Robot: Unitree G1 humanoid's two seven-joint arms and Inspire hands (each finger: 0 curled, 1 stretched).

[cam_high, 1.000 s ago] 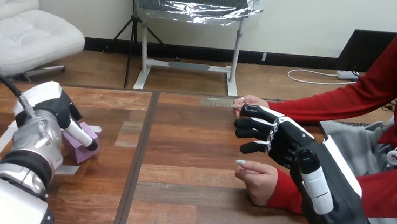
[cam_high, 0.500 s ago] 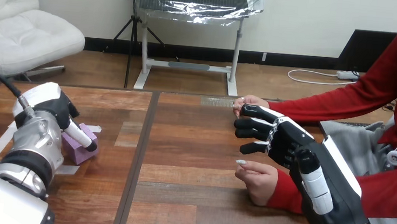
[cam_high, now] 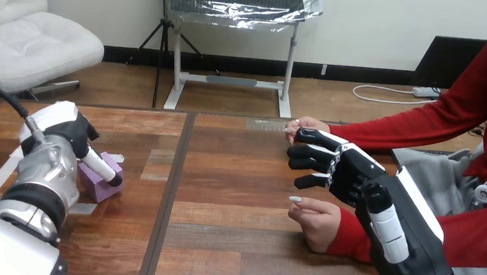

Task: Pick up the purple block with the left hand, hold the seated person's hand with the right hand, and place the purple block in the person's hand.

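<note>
Purple block under the left hand for lifting; cannot tell the hold. Far right of it, right hand fingers loose, empty, beside the person's near hand.

Bright, even light; soft shadow under person's nearer hand; mild sheen on table.

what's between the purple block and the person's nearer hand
Head view: bare table, crossed by a dark seam, from purple block to the person's nearer hand.
</note>
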